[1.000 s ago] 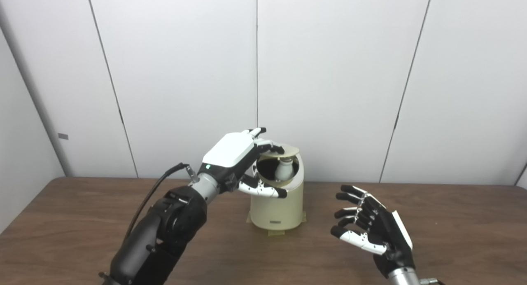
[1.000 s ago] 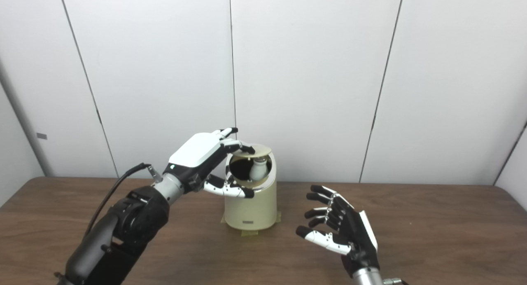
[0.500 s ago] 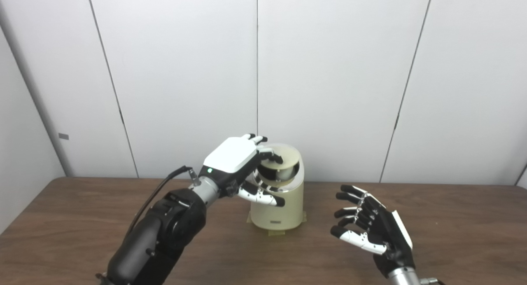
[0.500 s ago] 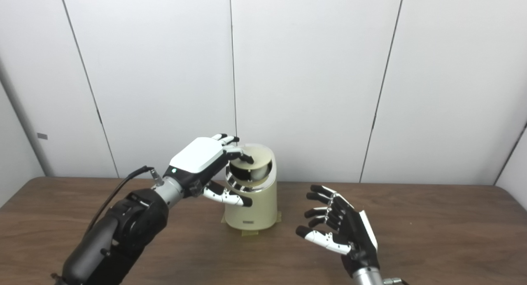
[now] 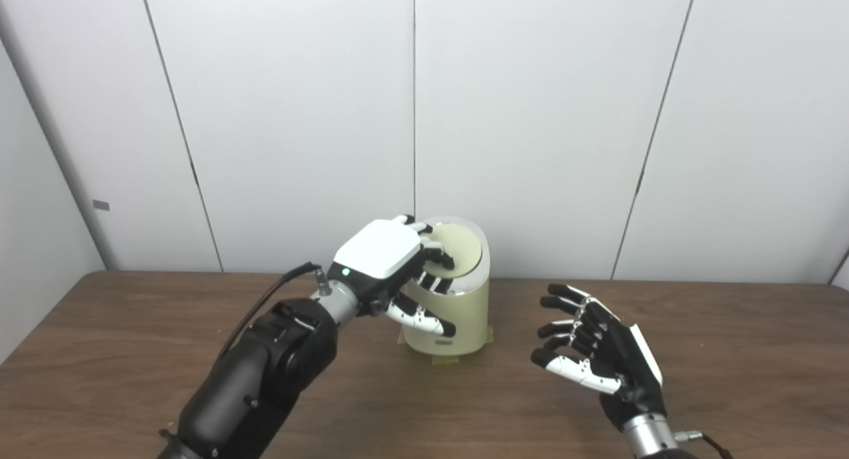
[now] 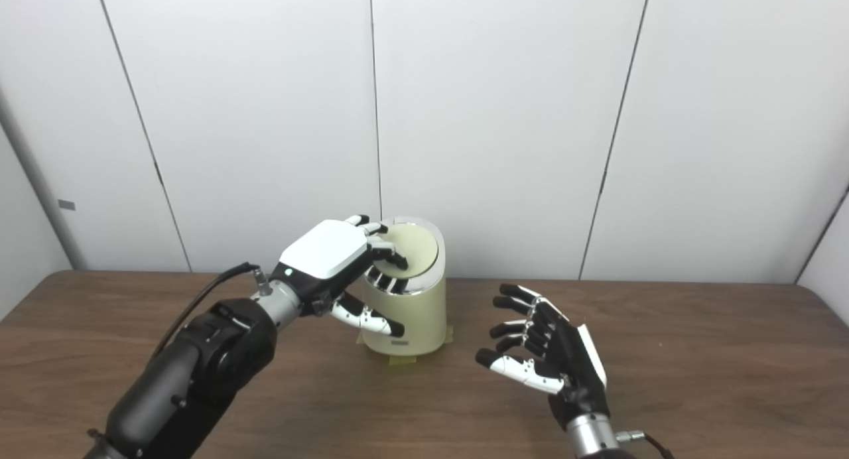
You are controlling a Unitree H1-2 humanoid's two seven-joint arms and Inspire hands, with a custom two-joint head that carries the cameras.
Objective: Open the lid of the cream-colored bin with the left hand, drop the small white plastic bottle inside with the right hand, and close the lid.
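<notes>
1. Since a second ago the lid (image 5: 456,245) has come down from raised to lying flat in the top of the bin (image 5: 448,326), and the bottle that showed in the opening is now hidden under it.
2. The left hand (image 5: 391,263) has dropped with the lid; its fingertips (image 5: 443,260) rest on the lid's left edge and its thumb hangs in front of the bin's wall. I cannot tell whether it grips the lid or only presses on it.
3. The right hand (image 6: 550,363) stays to the right of the bin, apart from it, well above the table (image 5: 729,359); its fingers are spread and lightly curled, holding nothing.
4. The cream bin stands upright near the table's far edge, by the white wall (image 5: 530,114).
</notes>
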